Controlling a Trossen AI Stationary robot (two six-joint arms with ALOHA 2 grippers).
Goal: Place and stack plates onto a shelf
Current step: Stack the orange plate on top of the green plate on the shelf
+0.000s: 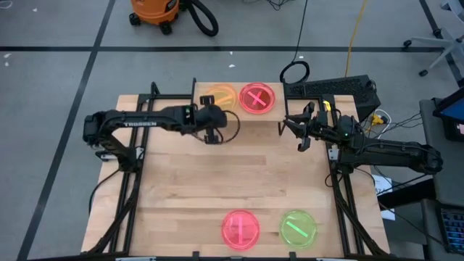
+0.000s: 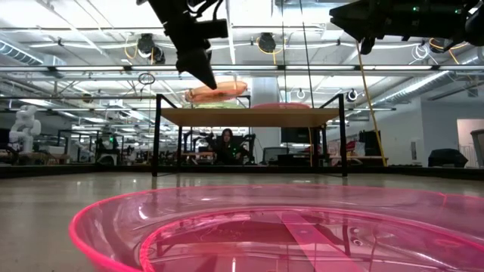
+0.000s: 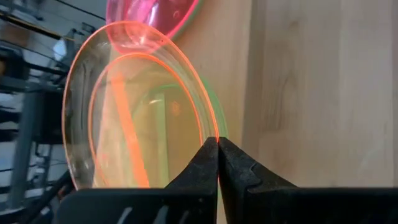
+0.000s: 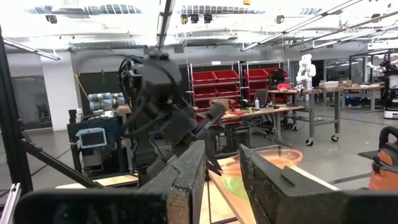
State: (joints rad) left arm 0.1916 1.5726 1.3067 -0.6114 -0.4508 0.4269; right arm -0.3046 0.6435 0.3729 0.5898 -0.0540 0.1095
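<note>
Left gripper (image 1: pixel 212 138) is pinched shut on the near rim of the orange plate (image 1: pixel 220 96), holding it tilted above the left half of the shelf (image 2: pixel 249 116), over a green plate there; the next move looks like a short lowering onto that stack. To its right a pink plate (image 1: pixel 257 98) already lies on the shelf. Right gripper (image 1: pixel 299 135) waits just right of the shelf, fingers partly apart and empty; a pink plate (image 1: pixel 240 229) and a green plate (image 1: pixel 298 228) remain at the near edge.

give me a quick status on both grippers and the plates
Left gripper shut on orange plate's rim at the shelf. Right gripper open, empty, waiting beside the shelf. Pink plate and green plate still on table. Nothing blocking.
</note>
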